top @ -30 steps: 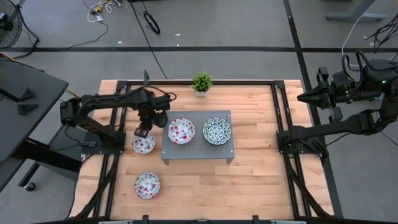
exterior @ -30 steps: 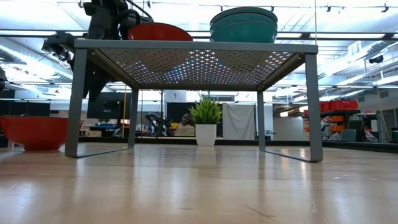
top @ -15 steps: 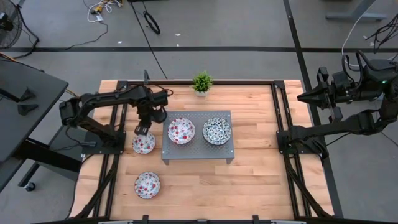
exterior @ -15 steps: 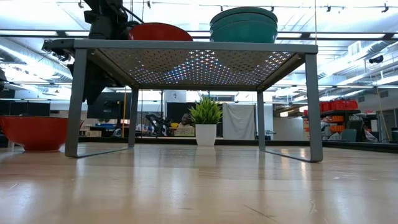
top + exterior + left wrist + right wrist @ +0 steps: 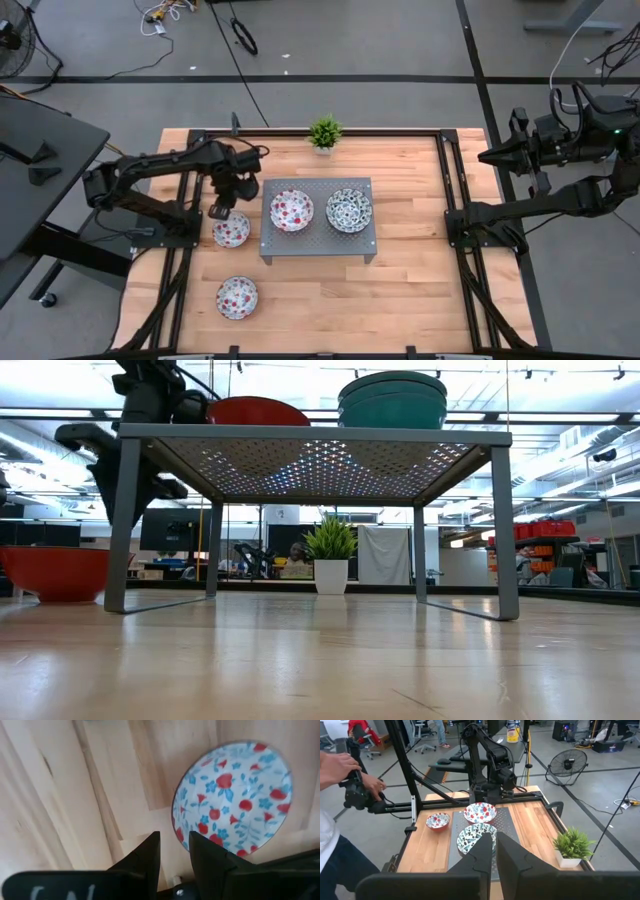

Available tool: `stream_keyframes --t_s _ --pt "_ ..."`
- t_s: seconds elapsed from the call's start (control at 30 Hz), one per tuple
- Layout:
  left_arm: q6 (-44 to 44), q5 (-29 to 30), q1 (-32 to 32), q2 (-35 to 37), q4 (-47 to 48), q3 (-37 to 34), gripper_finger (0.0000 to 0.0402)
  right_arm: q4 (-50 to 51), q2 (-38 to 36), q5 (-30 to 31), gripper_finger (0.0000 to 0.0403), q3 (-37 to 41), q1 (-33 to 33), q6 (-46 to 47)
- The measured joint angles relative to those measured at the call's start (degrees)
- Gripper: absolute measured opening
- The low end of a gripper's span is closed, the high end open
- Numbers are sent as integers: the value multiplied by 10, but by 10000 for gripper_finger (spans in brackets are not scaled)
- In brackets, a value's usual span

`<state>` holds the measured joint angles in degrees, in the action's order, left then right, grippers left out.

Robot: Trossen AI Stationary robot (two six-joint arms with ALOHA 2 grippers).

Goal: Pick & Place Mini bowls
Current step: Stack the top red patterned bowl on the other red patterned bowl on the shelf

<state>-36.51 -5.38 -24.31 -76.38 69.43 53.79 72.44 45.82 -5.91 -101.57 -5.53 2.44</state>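
Two red-spotted mini bowls sit on the wooden table, one (image 5: 231, 231) just left of the grey perforated shelf (image 5: 318, 246) and one (image 5: 237, 297) nearer the front. A third red-spotted bowl (image 5: 291, 210) and a stack of blue-green bowls (image 5: 348, 210) rest on the shelf top. My left gripper (image 5: 217, 211) hovers by the far-left rim of the first bowl (image 5: 232, 800). It is open by a narrow gap (image 5: 174, 842) and empty. My right gripper (image 5: 483, 157) waits shut beyond the table's right edge (image 5: 495, 840).
A small potted plant (image 5: 325, 132) stands at the table's far edge behind the shelf. In the low view the shelf's legs (image 5: 120, 525) stand between the camera and the left arm. A person's hands (image 5: 350, 775) hold a device beyond the table's front side.
My left gripper has drawn away from above the red-spotted bowl beside the shelf. It has moved toward the table's left edge. The bowl stays where it was on the table.
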Motion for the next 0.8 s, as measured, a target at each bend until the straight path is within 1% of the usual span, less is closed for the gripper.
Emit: stream_keyframes --t_s 0.1,0.27,0.4,0.6,0.8 --pt "-32 15 -5 0 -2 -15 108 0 0 0 29 0 0 0" --pt "-80 16 -6 0 -24 -38 108 0 0 0 29 0 0 0" --pt "-75 5 -7 0 -44 -47 108 0 0 0 29 0 0 0" --pt "-62 -34 -14 0 -44 -47 108 0 0 0 29 0 0 0" --pt "-66 -35 -23 0 -51 -47 108 0 0 0 29 0 0 0"
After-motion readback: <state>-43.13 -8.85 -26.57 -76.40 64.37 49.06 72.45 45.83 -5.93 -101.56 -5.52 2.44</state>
